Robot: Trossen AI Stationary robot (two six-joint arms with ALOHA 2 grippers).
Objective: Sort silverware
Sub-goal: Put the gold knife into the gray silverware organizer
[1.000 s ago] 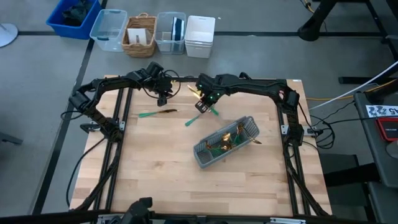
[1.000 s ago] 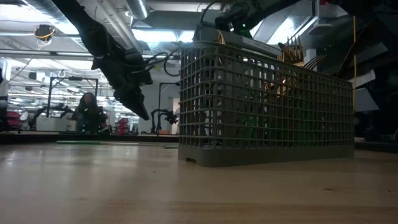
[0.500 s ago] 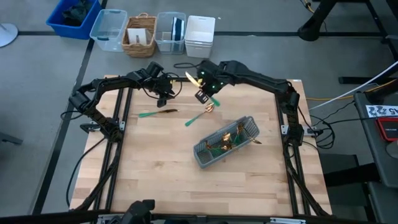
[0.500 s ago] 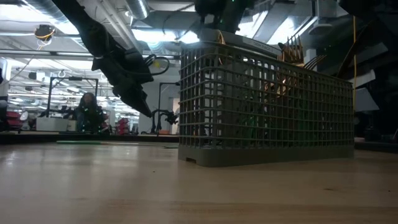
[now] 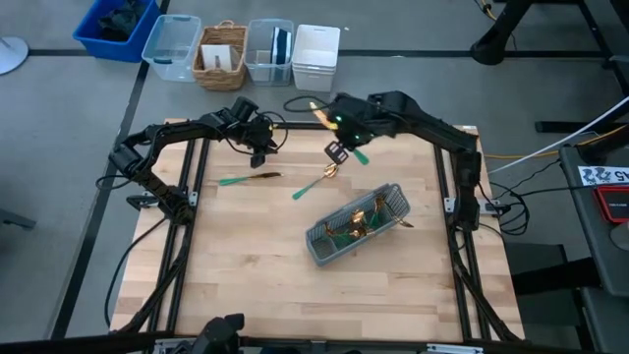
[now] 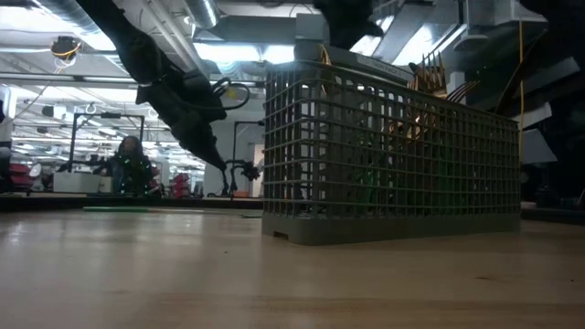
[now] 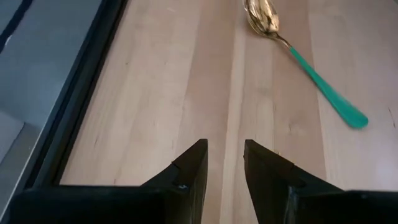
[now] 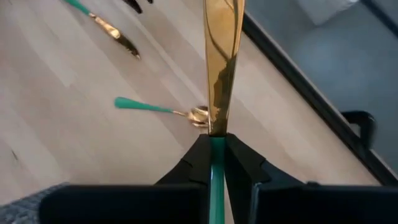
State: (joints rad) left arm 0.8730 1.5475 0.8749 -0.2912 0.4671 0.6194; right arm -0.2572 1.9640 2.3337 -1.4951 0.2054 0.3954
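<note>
The right gripper [image 8: 216,163] is clamped on a gold-bladed knife [image 8: 222,68] above the table [image 5: 246,265] — the left gripper [image 7: 224,163] hovers, fingers slightly apart, holding nothing — near a spoon [image 7: 298,56].

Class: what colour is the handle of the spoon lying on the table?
Teal-green, with a gold bowl. The spoon shows best in the left wrist view.
</note>
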